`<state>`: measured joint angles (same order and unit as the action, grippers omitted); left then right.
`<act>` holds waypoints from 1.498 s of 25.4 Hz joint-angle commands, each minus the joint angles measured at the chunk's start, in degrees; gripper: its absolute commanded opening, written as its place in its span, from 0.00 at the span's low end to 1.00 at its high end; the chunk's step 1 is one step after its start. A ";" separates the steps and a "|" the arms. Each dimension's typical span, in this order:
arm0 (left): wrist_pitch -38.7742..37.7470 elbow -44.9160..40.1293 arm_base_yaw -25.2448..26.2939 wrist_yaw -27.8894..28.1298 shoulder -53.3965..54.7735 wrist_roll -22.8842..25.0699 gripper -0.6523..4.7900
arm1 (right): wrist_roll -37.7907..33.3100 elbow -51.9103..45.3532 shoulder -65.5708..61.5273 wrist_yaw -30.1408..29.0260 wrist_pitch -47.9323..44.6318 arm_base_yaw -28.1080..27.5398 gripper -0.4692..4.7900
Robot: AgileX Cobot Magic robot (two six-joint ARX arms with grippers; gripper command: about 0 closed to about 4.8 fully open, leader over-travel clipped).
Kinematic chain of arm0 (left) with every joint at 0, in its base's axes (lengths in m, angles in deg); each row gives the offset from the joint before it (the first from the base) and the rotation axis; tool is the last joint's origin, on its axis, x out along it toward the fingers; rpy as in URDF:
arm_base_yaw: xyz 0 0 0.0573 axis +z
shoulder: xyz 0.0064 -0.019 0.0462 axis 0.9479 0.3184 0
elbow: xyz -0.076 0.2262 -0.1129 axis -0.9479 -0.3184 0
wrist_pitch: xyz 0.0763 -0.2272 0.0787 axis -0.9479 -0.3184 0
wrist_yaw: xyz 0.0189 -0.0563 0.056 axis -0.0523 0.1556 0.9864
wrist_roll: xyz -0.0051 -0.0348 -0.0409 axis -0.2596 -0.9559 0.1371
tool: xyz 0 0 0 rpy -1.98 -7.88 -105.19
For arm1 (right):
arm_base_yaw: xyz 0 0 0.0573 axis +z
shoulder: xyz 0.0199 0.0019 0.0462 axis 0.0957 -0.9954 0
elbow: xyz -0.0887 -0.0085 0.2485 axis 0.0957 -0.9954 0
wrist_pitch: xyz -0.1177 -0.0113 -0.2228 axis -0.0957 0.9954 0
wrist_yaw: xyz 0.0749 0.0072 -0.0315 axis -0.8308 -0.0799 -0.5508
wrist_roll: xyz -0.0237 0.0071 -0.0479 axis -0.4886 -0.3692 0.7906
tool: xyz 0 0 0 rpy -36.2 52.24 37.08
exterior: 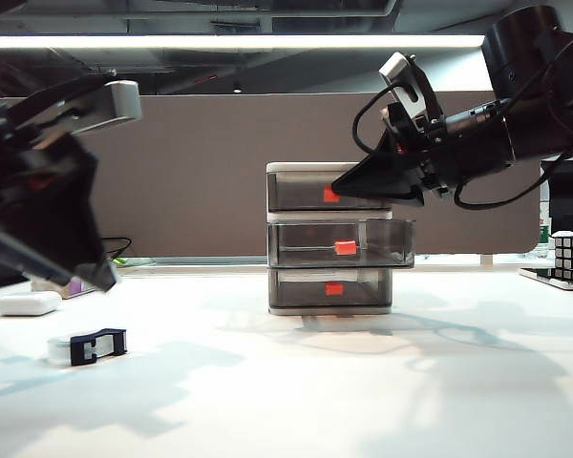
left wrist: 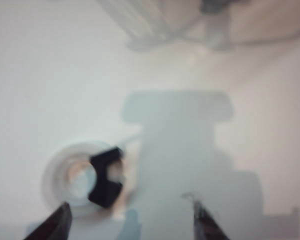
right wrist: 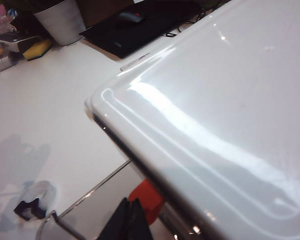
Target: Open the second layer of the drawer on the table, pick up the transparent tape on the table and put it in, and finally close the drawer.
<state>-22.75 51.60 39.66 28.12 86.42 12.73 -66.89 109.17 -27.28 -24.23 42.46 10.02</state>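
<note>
The left gripper (left wrist: 130, 222) hangs over the table (exterior: 296, 391) with its jaws spread wide and nothing between them. The tape (left wrist: 87, 180) lies flat on the table just below and a little to one side of the fingertips, not touching them. It is a clear roll with a black clip-like cutter on its rim. The right gripper (exterior: 387, 186) sits at the top front edge of the drawer unit (exterior: 329, 239), above the pulled-out middle drawer (exterior: 342, 246); its jaws look pressed together, empty.
</note>
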 commanded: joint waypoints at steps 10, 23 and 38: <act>1.09 -0.83 1.95 0.26 2.29 19.71 0.92 | -1.07 0.33 0.15 -0.92 -0.11 0.07 0.08; 19.91 -6.36 16.11 -12.41 6.56 15.21 0.92 | -1.01 0.31 0.15 -2.12 1.51 0.07 0.08; 21.97 -7.26 20.55 -24.00 12.41 16.57 0.92 | -1.01 0.31 0.15 -2.19 1.62 0.07 0.08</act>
<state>-2.60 44.35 60.30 4.56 98.25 28.82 -67.72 109.17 -27.28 -25.96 44.60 10.04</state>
